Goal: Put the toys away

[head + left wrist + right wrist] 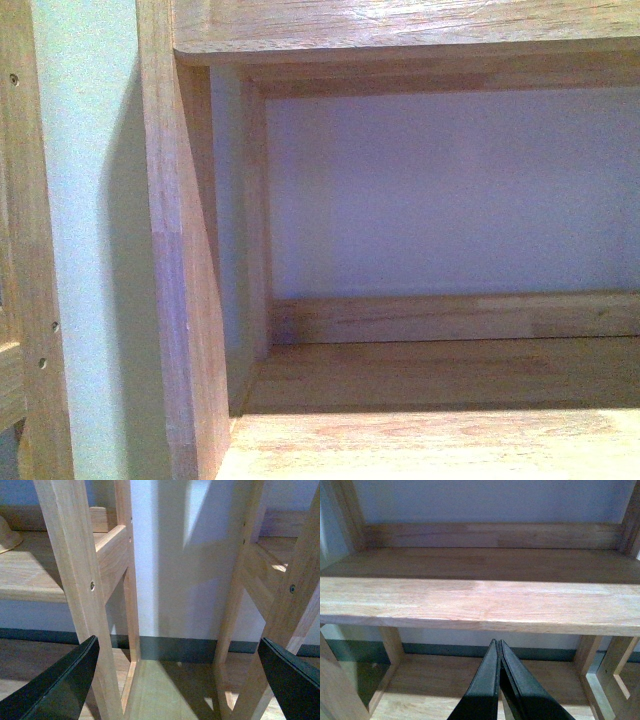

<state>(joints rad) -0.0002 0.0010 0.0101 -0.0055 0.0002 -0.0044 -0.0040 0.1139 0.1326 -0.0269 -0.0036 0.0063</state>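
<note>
The orange-yellow plush toy does not show clearly in any view. A pale cream rounded edge (7, 536) lies on a shelf board at the border of the left wrist view; too little shows to tell what it is. My left gripper (177, 641) is open wide and empty, its black fingers (65, 680) apart, facing the gap between two wooden shelf units. My right gripper (498, 644) is shut with nothing between its fingers, just below the front edge of a bare wooden shelf board (480, 605). Neither arm shows in the front view.
The front view looks into a wooden shelf compartment (440, 370) with a pale back wall and an upright post (180, 250) at its left. Wooden posts (75, 580) stand close before the left gripper. A dark skirting strip (175, 649) runs along the wall above a wooden floor.
</note>
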